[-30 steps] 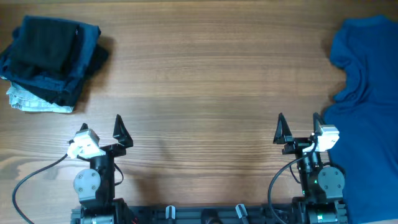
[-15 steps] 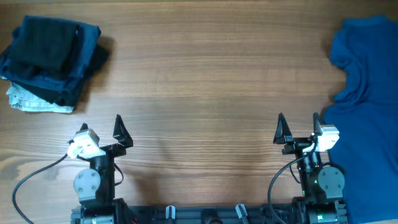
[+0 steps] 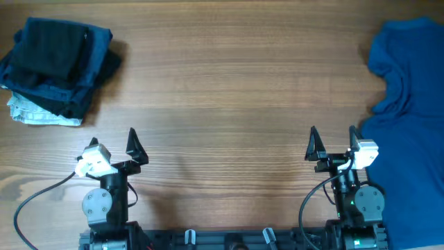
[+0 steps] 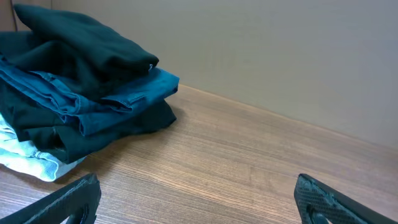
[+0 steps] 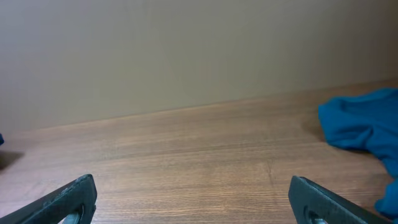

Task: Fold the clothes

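The wooden worktop (image 3: pixel 229 83) carries everything. The shirt (image 3: pixel 409 104) sprawls rumpled along its right edge, partly out of view, just beside the right hand (image 3: pixel 333 132). A pile (image 3: pixel 59 62) of dark folded garments sits at the far left corner, with a pale cloth (image 3: pixel 41 114) under it. The right hand and the left hand (image 3: pixel 112 139) stand wide open and hold nothing. I'd drag the shirt to the middle first and spread it flat, pinching one layer at the hem. I see no basket or box.
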### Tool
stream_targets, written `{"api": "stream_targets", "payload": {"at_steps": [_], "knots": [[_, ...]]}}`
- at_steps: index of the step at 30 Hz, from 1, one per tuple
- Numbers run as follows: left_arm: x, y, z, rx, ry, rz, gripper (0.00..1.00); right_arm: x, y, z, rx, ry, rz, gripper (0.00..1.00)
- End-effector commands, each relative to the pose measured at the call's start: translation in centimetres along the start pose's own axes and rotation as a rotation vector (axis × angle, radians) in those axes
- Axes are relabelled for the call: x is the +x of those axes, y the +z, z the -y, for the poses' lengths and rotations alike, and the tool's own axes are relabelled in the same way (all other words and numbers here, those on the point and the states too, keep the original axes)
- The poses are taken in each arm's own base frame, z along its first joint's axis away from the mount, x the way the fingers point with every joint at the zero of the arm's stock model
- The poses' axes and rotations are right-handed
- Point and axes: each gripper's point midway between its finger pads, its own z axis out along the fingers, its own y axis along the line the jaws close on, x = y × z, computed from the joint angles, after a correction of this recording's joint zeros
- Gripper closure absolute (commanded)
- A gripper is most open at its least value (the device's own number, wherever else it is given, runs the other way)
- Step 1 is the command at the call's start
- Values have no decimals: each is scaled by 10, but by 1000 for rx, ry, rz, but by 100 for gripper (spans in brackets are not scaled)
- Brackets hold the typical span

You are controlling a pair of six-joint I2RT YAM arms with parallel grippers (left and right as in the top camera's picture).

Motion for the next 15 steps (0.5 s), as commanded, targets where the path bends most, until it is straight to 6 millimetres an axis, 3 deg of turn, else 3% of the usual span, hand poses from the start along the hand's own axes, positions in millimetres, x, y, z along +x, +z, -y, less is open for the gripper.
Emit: {"api": "stream_targets", "payload": {"at_steps": [1,4,7,12,15], "knots": [[1,0,0,-3,17,3,0,-2,0,1,4,-32,8,0],[1,0,0,-3,17,3,0,-4,0,2,7,-31,17,1],[1,0,0,-3,17,3,0,-16,-2,-18,-100,64,41,0],[1,0,0,-3,16,3,0,-96,-20,-35,-136,118,134,1],[1,0,0,-3,17,3,0,-125,-11,-42,-127,131,45,0]]}}
